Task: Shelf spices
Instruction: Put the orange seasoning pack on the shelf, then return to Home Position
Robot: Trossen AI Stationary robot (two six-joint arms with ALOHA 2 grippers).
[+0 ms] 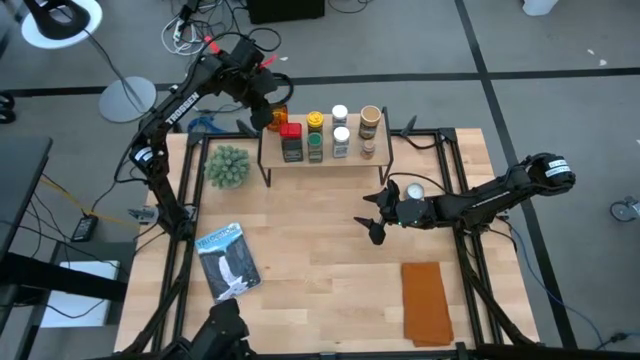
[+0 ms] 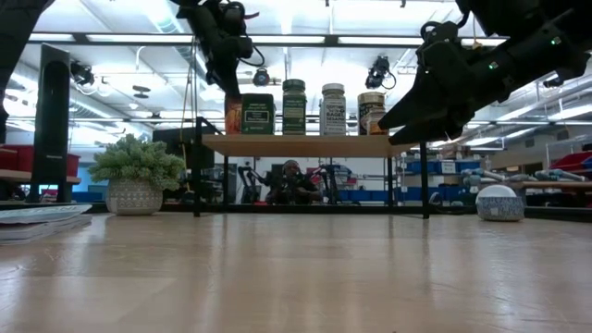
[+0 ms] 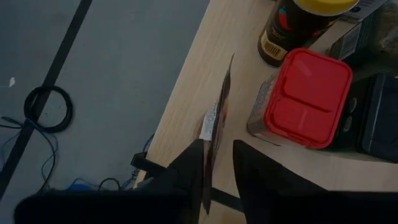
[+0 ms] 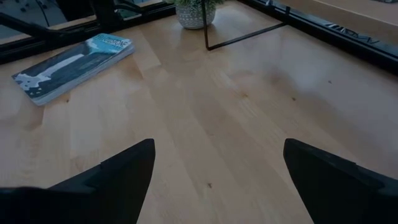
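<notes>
your worktop (image 1: 320,250) carries the shelf (image 1: 325,163) at its back edge. spices (image 1: 316,135) stand in a row on it. your left gripper (image 3: 217,177) is at the shelf's left end, fingers seemingly pinching a thin flat packet (image 3: 216,118). your right gripper (image 1: 375,222) hovers mid-worktop, fingers spread.

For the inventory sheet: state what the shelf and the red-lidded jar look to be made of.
Shelf: light wood top with a matte look and pale grain, on thin black legs, probably metal. Red-lidded jar: glossy moulded lid, likely plastic; body opaque, printed, cannot tell the material.
</notes>
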